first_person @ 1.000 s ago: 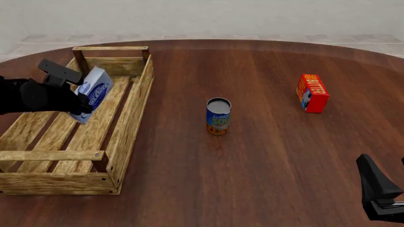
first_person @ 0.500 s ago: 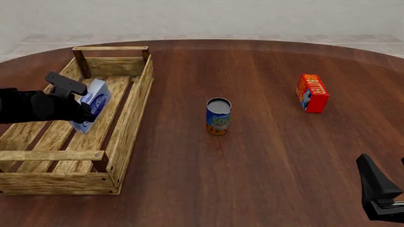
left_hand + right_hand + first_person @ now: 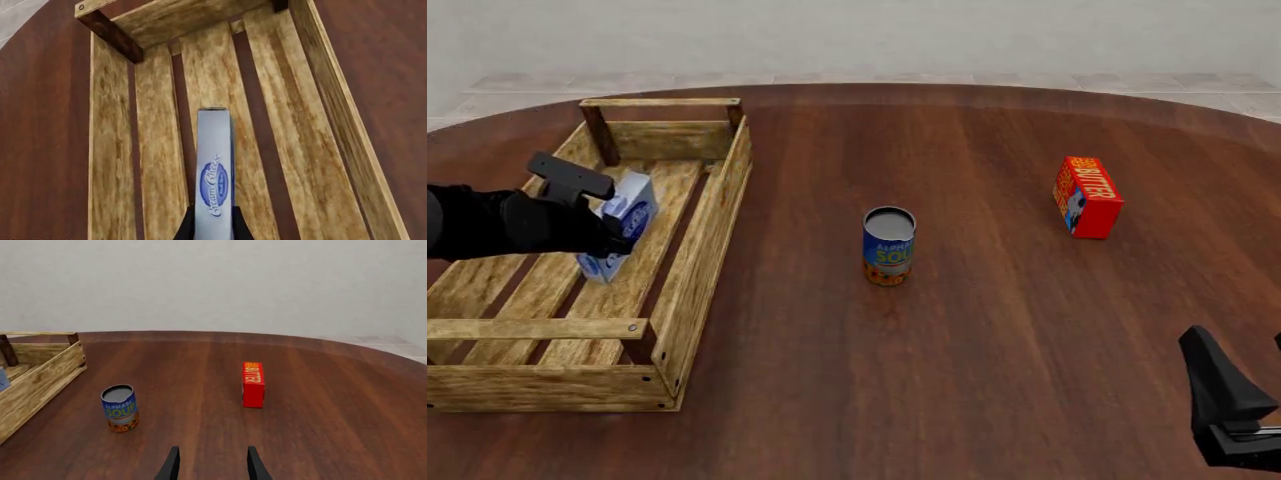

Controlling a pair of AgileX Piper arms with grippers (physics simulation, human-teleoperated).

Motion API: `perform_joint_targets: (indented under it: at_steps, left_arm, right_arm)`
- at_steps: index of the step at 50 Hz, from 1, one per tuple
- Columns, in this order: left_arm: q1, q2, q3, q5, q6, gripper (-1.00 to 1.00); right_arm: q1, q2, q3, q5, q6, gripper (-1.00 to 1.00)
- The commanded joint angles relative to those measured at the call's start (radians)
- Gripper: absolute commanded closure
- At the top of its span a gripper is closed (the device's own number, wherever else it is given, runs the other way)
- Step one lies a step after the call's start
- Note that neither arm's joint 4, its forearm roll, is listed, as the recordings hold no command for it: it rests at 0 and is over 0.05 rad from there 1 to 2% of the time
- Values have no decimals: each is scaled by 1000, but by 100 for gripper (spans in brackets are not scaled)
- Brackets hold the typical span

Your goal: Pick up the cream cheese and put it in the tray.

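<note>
One pale-blue cream cheese (image 3: 615,224), pinched by our left gripper (image 3: 598,222), sits inside the tray (image 3: 701,258) at left; can (image 3: 889,246) centre, butter (image 3: 1086,196) right; right gripper (image 3: 210,465) spread.

Simulated tabletop: bare wooden table (image 3: 988,330)

1. One cream cheese (image 3: 618,222) box, pale blue-white with a dark blue oval logo.
2. One tray (image 3: 707,250), an open crate of light wooden slats with four corner posts.
3. One red-orange butter box (image 3: 1086,196).
4. One blue-and-orange soup can (image 3: 889,246).
5. One round dark wooden table (image 3: 988,330).
6. Two dark robot arms, so two grippers: one left gripper (image 3: 598,214) and one right gripper (image 3: 209,465), each with two fingers.
</note>
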Motion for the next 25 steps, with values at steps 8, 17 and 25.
perform_joint_targets:
  at_steps: [8,17,25]
  left_arm:
    - [-3,14,54,-11,48,-100]
    - [12,4,46,-1,39,-100]
    - [11,-16,50,4,39,-100]
  right_arm:
    - [3,0,0,0,-3,-100]
    - [3,1,0,1,-4,-100]
    - [4,2,0,1,-5,-100]
